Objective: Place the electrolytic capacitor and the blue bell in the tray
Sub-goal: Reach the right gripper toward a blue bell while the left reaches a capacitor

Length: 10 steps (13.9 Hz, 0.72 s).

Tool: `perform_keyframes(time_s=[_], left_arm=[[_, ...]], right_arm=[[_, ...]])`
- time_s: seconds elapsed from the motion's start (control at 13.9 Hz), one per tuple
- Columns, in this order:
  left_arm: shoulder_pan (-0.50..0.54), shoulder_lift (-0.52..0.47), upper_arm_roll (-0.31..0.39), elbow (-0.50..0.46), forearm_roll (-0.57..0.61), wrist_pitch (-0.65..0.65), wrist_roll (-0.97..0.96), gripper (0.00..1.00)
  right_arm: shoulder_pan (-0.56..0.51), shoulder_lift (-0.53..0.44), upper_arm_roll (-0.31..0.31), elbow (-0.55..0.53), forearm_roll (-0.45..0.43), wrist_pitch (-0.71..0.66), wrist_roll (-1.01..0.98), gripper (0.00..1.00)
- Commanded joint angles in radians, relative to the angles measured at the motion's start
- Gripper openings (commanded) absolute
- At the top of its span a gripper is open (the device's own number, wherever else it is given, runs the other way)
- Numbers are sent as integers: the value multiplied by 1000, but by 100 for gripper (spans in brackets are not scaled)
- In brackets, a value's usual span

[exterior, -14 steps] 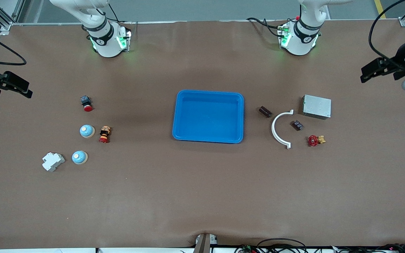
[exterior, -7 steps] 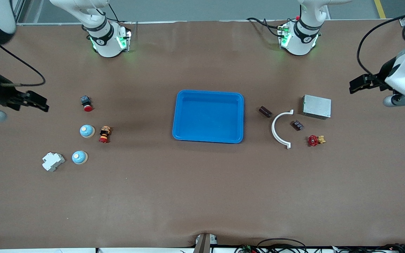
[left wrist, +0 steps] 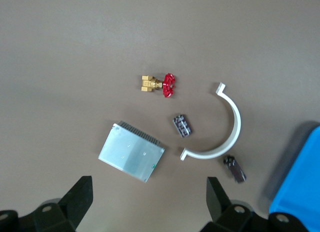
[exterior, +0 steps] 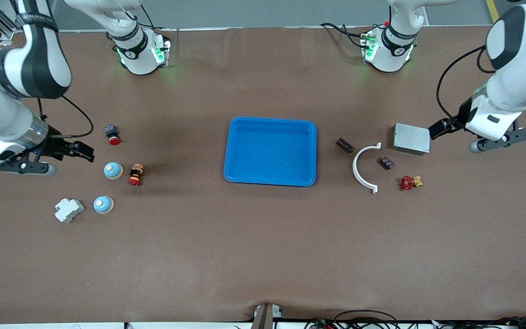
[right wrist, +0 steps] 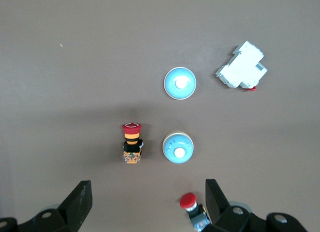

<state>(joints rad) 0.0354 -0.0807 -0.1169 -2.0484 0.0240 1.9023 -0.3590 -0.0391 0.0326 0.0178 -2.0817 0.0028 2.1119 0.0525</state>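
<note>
A robotics lab bench; two robot arm bases [exterior: 139,50] bolted to a brown-covered table [exterior: 263,256]; cables [exterior: 363,317] along its edge; small industrial parts laid out, among them a red-handled valve [exterior: 410,183].

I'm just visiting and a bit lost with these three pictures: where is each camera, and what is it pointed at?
Front view: high across the table, facing both arms' bases; blue tray at centre, both arms showing.
Left wrist view: on the left arm, looking down past its open left pincer at the grey metal box.
Right wrist view: on the right arm, looking down past its open right pincer at two blue bells.
Shared: front and left wrist both show the white curved bracket.
</note>
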Motion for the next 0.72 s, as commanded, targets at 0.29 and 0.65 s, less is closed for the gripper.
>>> perform_keyframes(time_s=[0.29, 0.65], left_arm=[[1, -1, -6, -308, -21, 418, -175, 100], [-3, 130, -40, -323, -21, 569, -345, 97]], right_arm=[[-25, -2, 10, -230, 2, 273, -14, 100], [-68, 56, 10, -299, 2, 425, -74, 100]])
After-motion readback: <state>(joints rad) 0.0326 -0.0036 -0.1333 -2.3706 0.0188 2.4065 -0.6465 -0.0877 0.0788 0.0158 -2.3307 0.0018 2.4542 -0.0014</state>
